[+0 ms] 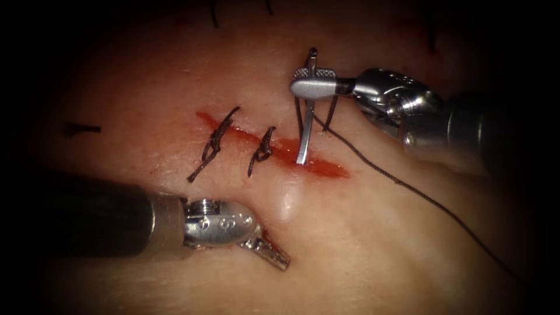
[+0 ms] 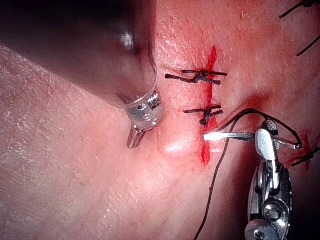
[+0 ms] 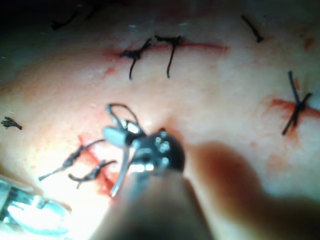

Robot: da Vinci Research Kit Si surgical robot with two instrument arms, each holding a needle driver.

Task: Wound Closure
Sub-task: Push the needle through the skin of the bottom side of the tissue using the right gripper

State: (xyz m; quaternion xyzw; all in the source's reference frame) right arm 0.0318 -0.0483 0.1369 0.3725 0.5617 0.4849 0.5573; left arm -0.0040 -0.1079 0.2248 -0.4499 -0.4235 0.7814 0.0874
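Curved needle (image 1: pixel 305 131) standing steeply over the cut (image 1: pixel 274 149), its point down in the open right-hand stretch of the wound, just right of the two tied stitches (image 1: pixel 236 146). Whether the point has entered the tissue (image 1: pixel 361 233) or merely touches the red fluid (image 1: pixel 326 169) not clear. Held near its upper, swaged end by the right tool (image 1: pixel 315 87), jaws clamped across it. Thread (image 1: pixel 408 189) trailing from that end, looping by the jaws, then running slack across the tissue toward the lower right edge. Left tool (image 1: pixel 265 248) on the near side of the cut, pressing into the tissue beside a raised mound; jaws apparently closed and holding nothing, though hard to confirm. Risks, by judgement: with the grip so far from the point, twisting or slipping of the needle in the jaws; snagging of the loose loop near the jaws; tearing of the wound edge from a steep bite.
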